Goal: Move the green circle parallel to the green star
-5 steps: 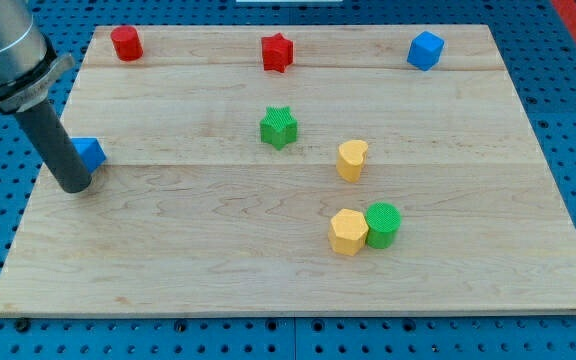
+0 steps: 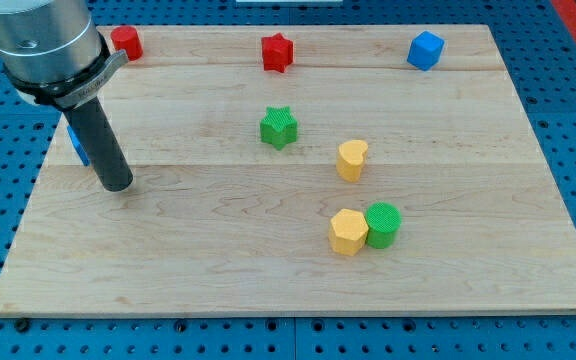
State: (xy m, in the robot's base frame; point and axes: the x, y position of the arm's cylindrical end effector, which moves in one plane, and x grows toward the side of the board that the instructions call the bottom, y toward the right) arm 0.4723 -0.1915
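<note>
The green circle [image 2: 383, 224] sits on the wooden board [image 2: 288, 280] right of centre, near the view's bottom, touching a yellow hexagon [image 2: 348, 232] on its left. The green star [image 2: 279, 127] lies near the board's middle, up and to the left of the circle. My tip [image 2: 116, 184] rests on the board at the view's left, far from both green blocks. The rod hides most of a blue block [image 2: 74, 143] just left of it.
A yellow block with a notched top [image 2: 351, 159] lies between the star and the circle. A red cylinder [image 2: 126, 42], a red star [image 2: 277, 52] and a blue cube [image 2: 424, 49] line the view's top edge.
My tip has moved to the right by about forty pixels, passing in front of the blue block. Only the blue block has moved, slightly.
</note>
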